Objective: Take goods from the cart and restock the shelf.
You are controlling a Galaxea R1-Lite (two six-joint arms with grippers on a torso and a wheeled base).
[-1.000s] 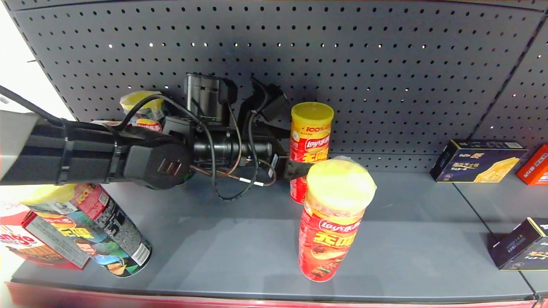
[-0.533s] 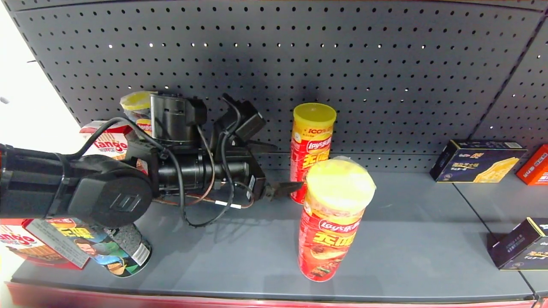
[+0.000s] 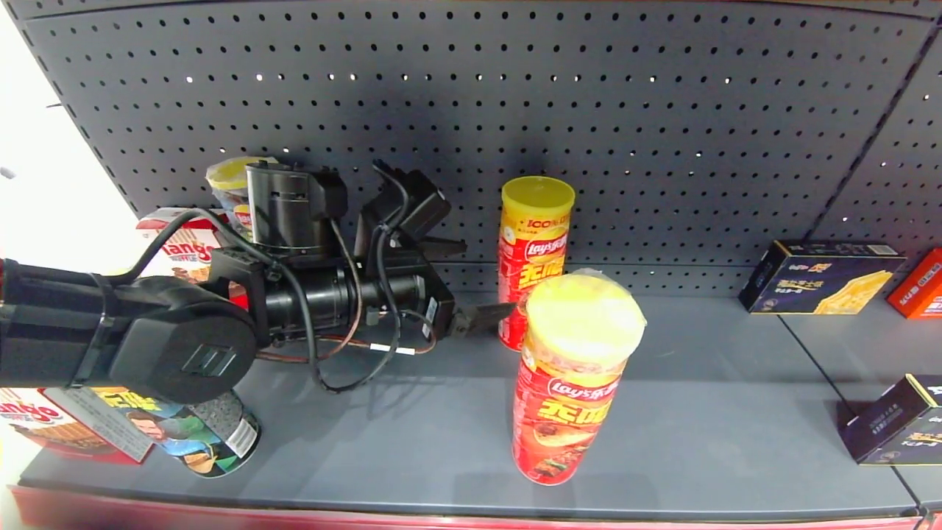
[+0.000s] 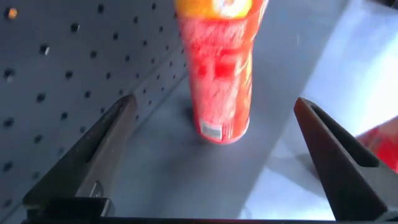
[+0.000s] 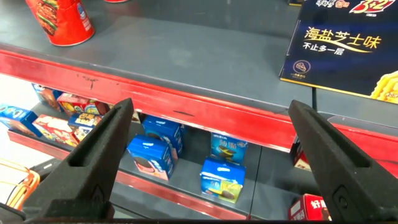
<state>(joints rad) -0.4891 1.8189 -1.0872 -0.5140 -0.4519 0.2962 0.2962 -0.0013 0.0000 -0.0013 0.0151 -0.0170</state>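
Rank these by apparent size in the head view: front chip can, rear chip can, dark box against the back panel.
1. Front chip can: largest, though it stands nearest the camera.
2-3. Rear chip can and dark box look about alike; I would not rank them.

The left arm (image 3: 110, 346) lies roughly level, entering from the robot's left side and pointing toward its right. Its wrist (image 3: 346, 298) is a black cylinder with thin cables (image 3: 346, 379) looped over and under it and a boxy camera housing (image 3: 287, 202) mounted on top. The left claw (image 3: 489, 277) is spread wide, one finger higher and farther back, the other lower and nearer. From the left wrist view its dark tapered fingers (image 4: 93, 155) stand far apart, tips forward. The right claw (image 5: 211, 106) is likewise spread wide, its two black wedge-shaped fingers well apart with their tips pointing ahead.
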